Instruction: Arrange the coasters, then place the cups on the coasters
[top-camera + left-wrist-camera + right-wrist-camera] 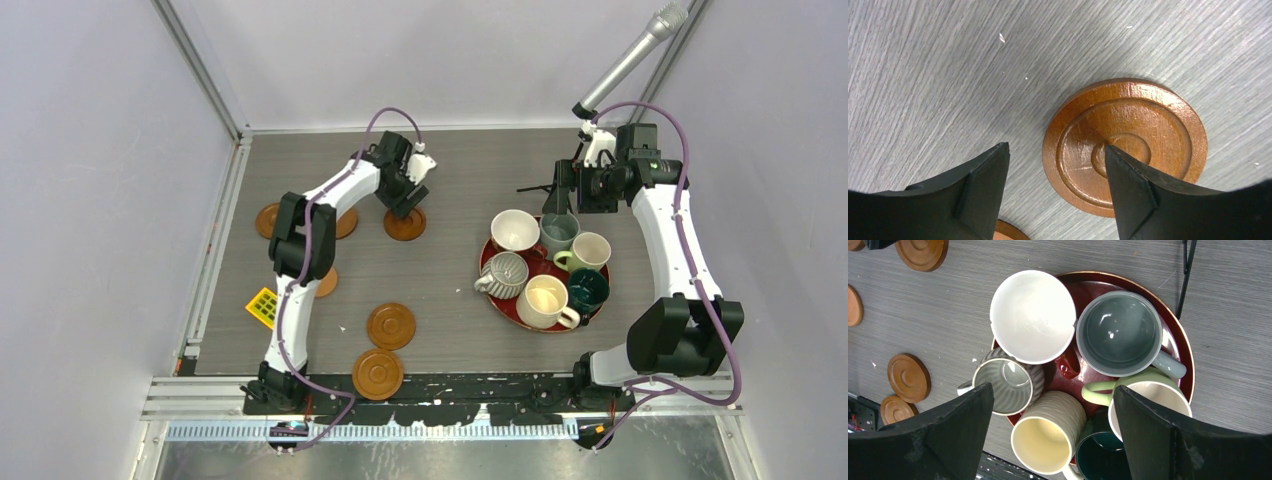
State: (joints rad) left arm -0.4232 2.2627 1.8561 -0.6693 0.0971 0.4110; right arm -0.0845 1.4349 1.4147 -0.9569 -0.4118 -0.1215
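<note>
Six brown coasters lie flat on the grey table. One coaster (405, 224) (1125, 145) is under my left gripper (405, 195) (1055, 150), which is open; one fingertip hangs over its centre, the other is off its edge, and nothing is held. Two more coasters (391, 326) (378, 373) lie near the front. Three coasters (268, 220) sit at the left, partly hidden by the arm. The cups stand packed on a red tray (590, 312) (1180, 340): white (1032, 315), grey-blue (1118, 332), pale green (1148, 390), ribbed grey (1005, 382), cream (1045, 440), dark teal (1103, 455). My right gripper (565, 190) (1053, 390) hovers open above them.
A yellow gridded piece (262, 306) lies at the table's left edge. A thin black stand (545, 187) (1188, 270) rises behind the tray. A silver rod (640, 50) slants down from the back right corner. Walls close in on both sides.
</note>
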